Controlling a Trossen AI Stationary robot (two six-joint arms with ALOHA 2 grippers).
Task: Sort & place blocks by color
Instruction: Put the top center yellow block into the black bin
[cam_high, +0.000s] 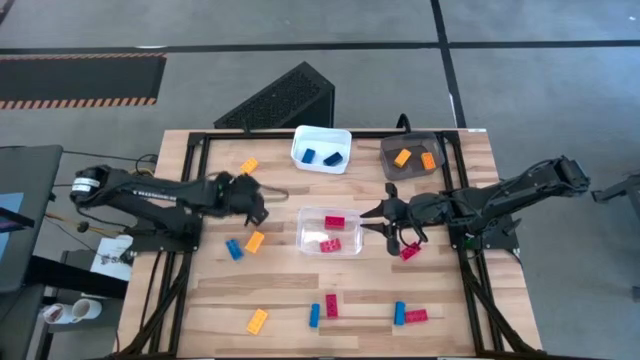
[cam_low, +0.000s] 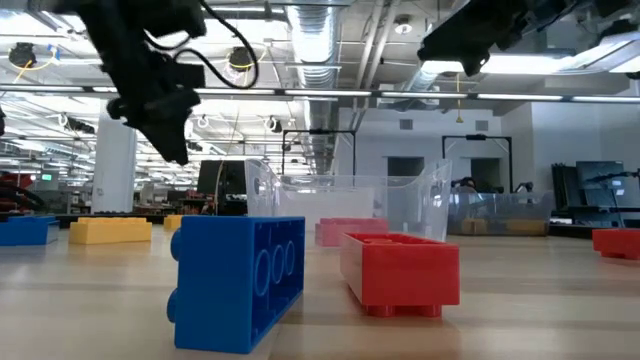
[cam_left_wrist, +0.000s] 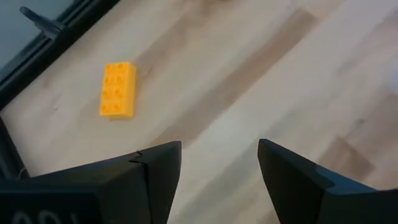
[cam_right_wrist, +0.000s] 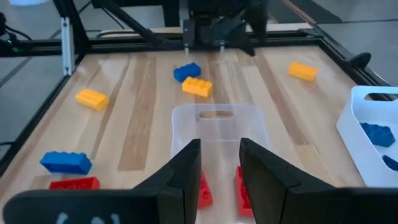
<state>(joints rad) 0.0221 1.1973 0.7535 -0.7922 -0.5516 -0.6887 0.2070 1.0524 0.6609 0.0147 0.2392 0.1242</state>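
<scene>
We see our right gripper (cam_high: 390, 222) hanging just beside the clear bin (cam_high: 331, 232) in the middle of the table, its fingers parted a little and holding nothing. Two red blocks (cam_high: 330, 234) already lie in that bin, two blue blocks (cam_high: 321, 156) sit in the white bin (cam_high: 321, 148), and two orange blocks (cam_high: 414, 158) in the grey bin (cam_high: 412, 154). A loose red block (cam_high: 409, 251) lies on the table close under our right arm. Our left gripper (cam_high: 256, 192) hovers over bare wood with its fingers well apart and empty, near an orange block (cam_high: 249, 166); another orange block (cam_high: 254, 241) and a blue block (cam_high: 234, 249) lie closer to the front. More blocks wait along the front edge.

We judge the next pick is ours to choose. To do it well, we should take the nearest loose block for each arm, turn the wrist so the fingers close across the block's short sides, come straight down, and lift clear of the bin wall before crossing it. We should also keep the two arms from meeting over the clear bin.
</scene>
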